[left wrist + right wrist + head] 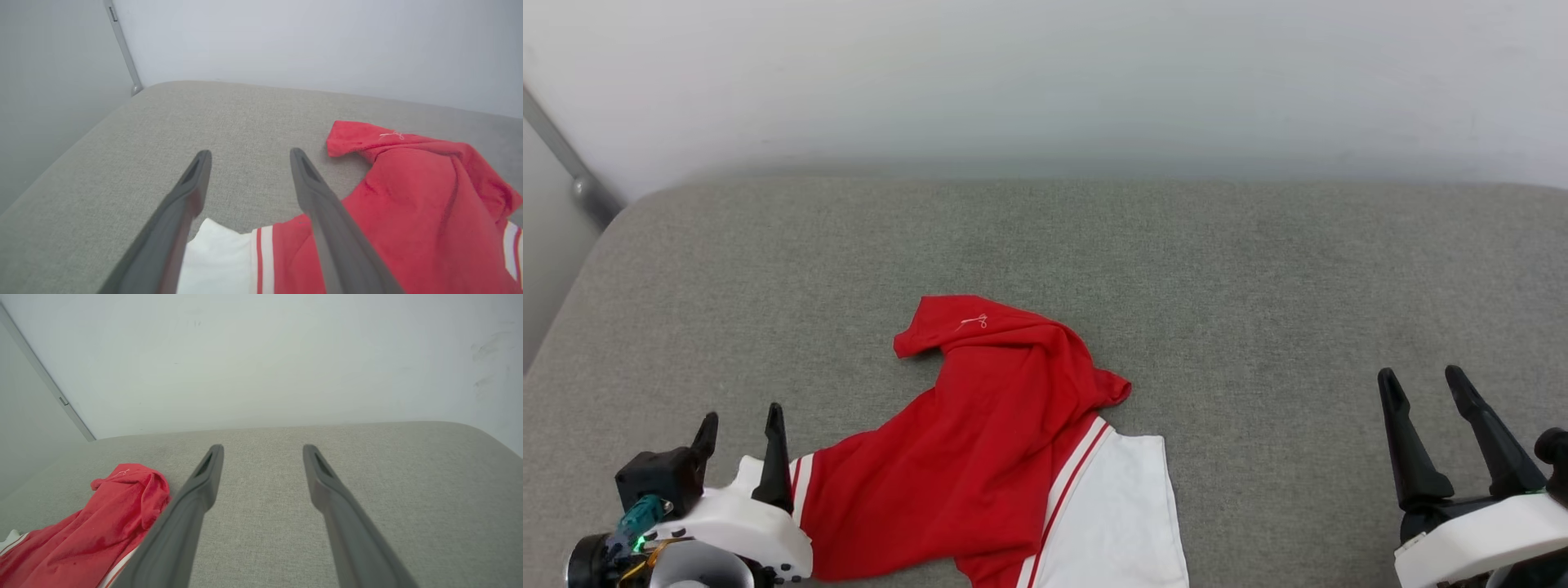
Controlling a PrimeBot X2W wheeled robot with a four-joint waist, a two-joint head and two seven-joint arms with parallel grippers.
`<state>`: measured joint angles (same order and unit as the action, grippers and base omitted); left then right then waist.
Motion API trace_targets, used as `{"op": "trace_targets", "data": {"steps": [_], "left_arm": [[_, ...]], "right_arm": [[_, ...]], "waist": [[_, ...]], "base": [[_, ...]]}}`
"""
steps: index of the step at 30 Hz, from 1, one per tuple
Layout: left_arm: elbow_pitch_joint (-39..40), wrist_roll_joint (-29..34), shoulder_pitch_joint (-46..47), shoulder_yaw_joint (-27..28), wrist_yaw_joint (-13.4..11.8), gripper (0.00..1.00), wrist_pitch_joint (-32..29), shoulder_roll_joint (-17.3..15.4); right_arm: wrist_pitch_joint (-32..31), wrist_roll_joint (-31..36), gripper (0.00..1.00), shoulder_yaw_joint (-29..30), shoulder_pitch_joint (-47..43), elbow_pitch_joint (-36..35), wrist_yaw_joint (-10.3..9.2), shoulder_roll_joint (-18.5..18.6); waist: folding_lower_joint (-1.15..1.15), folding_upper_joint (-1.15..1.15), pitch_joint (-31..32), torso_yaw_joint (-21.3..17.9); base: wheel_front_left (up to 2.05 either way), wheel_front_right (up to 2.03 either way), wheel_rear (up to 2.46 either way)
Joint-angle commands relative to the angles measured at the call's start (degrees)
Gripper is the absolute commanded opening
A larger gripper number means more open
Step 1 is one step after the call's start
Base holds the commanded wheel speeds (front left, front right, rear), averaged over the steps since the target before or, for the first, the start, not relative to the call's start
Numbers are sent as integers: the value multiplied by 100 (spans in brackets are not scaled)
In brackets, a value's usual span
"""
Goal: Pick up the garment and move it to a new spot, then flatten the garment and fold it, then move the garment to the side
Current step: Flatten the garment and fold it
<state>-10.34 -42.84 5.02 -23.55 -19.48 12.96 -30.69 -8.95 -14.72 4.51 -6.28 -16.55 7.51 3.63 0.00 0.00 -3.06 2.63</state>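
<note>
Left claw (741,420): dark fingers spread apart, gripping nothing. White sleeve (220,261) of crumpled red short-sleeved jersey (980,457) lies just beneath, between fingers; red body bunched to claw's right. Right claw (1423,380): fingers apart, well clear of jersey, above grey woven cushion (1258,269).

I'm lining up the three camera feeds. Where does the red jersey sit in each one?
Head view: the jersey lies bottom centre, crumpled on the grey cushion.
Left wrist view: lower right.
Right wrist view: lower left corner.
Shared landmark: the white thread on its raised red corner.
</note>
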Motion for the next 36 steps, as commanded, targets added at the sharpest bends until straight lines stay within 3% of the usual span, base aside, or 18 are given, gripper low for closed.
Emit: {"op": "trace_targets", "data": {"steps": [1, 15, 23, 30, 36], "left_arm": [[164, 103, 14, -13, -10, 100, 64, -31], [1515, 590, -64, -606, 3, 100, -86, 18], [1602, 607, -111, -582, -75, 100, 4, 134], [1569, 655, 39, -648, -10, 100, 33, 171], [1555, 687, 134, -660, 2, 100, 64, 228]], "right_arm": [[6, -39, 100, 9, -101, 2, -4, 19], [-305, -161, 100, 48, -347, 63, -4, 4], [-1752, -293, 100, -86, -354, 694, -3, 122], [-3231, -548, 100, -1028, 114, 1514, -4, 388], [-3610, -712, 100, -1893, 662, 2341, -4, 426]], "waist": [[0, 0, 99, 13], [0, 0, 459, 90], [0, 0, 495, 165], [0, 0, 414, 401], [0, 0, 205, 579]], "base": [[0, 0, 0], [0, 0, 0], [0, 0, 0], [0, 0, 0], [0, 0, 0]]}}
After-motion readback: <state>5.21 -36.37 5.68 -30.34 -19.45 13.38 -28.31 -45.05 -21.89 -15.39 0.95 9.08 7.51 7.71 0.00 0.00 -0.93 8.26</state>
